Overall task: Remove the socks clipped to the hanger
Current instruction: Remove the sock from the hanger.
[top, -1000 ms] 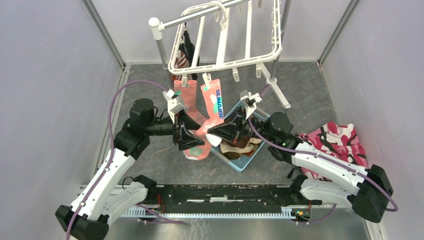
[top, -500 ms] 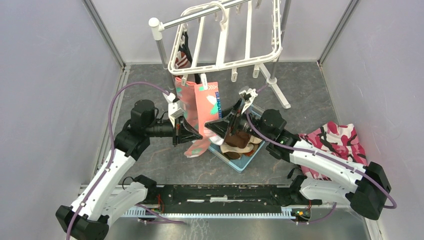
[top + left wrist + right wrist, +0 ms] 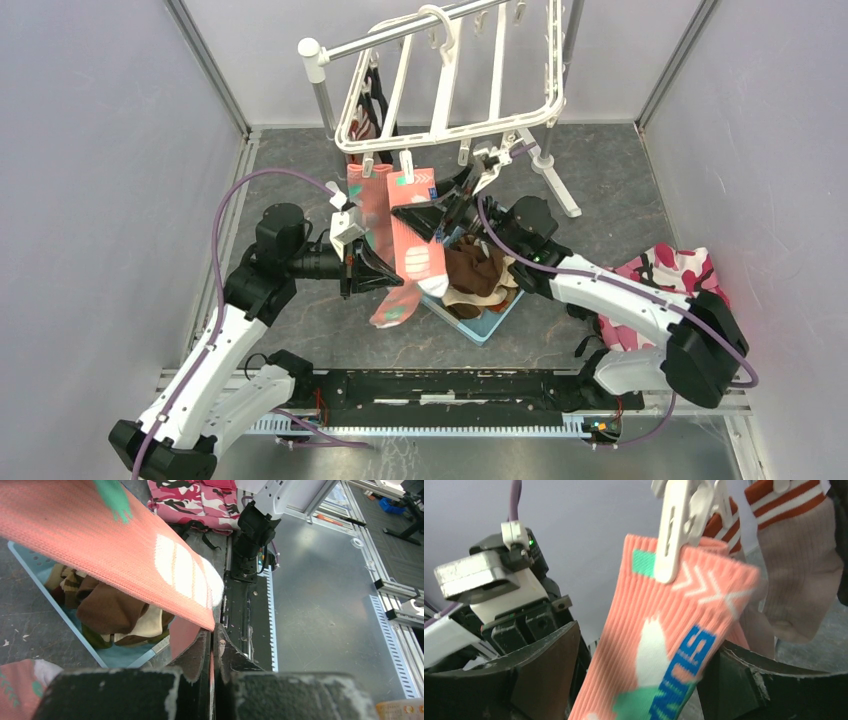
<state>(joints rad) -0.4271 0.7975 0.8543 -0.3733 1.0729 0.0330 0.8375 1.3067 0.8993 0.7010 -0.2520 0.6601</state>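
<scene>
Grip swap: my left gripper has just pinched shut on the lower fabric of one coral sock. My right gripper has released, jaws wide astride the same sock beneath its clip. Both socks hang pegged to the hanger; unclipping, I judge, follows.

The hanger runs off the top view's upper edge, and dark socks at its far left corner sit mostly behind its bars. The right coral sock is cut off at the right wrist view's bottom, its side blurred. The right coral sock shows only a sliver inside the left end effector.
</scene>
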